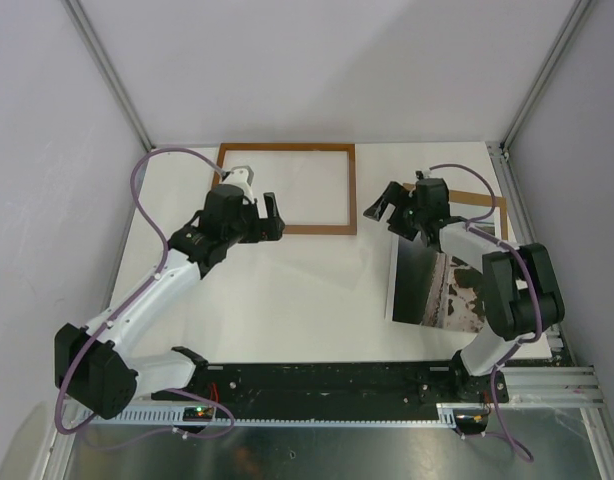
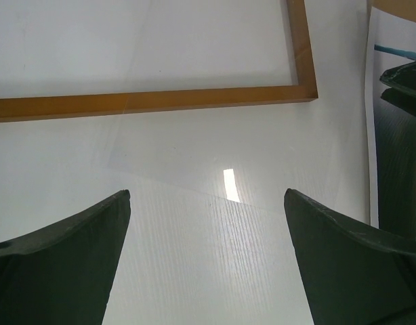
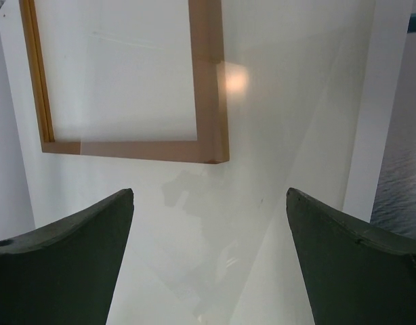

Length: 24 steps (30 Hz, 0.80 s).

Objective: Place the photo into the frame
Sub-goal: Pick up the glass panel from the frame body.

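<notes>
White worktop (image 1: pixel 287 300): frame (image 1: pixel 317 229) far centre, unfilled; photo (image 1: pixel 427 290) right, apart from it. Left pincer (image 1: pixel 275 217) and right pincer (image 1: pixel 384 212) both spread, holding nothing. Step: pre-grasp. Next: likely pinch photo edge and carry it left to frame.

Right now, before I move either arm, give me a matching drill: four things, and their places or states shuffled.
1 frame
2 photo
3 left gripper
4 right gripper

A open, by the photo's far corner
B empty, flat at the table's far side
C open, near the frame's near rail
D flat at the table's right side

Pairs: 1-B, 2-D, 3-C, 4-A
</notes>
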### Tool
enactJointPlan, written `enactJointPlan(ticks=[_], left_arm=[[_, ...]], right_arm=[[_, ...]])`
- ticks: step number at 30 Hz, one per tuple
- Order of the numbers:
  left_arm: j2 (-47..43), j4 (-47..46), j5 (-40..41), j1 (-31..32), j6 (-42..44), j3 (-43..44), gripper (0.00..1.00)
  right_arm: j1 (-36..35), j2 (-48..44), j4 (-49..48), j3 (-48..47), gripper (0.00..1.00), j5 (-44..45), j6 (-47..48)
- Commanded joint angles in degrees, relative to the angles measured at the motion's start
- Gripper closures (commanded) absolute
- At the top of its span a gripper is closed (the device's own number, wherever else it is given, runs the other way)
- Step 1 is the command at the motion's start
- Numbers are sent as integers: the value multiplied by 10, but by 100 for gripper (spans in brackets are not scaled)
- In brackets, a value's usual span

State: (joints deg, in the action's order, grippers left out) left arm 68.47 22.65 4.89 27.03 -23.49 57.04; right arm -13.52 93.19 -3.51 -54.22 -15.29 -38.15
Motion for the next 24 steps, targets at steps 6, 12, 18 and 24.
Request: enactJointPlan(ticks=[6,12,18,24], left_arm=[[-5,-6,-22,-16,0,-10,0],[1,-6,-31,-22,-3,-11,0],[8,-6,-38,-25,-3,-11,0],[11,-6,-39,-27,-3,-11,0]], right_arm=[[3,59,-71,-8,1,-20,-25],[-2,80,-78,-9,1,-22,-28],[-8,101,-89,-18,3,-31,-36],[-25,78,-35,-20,4,8,-26]])
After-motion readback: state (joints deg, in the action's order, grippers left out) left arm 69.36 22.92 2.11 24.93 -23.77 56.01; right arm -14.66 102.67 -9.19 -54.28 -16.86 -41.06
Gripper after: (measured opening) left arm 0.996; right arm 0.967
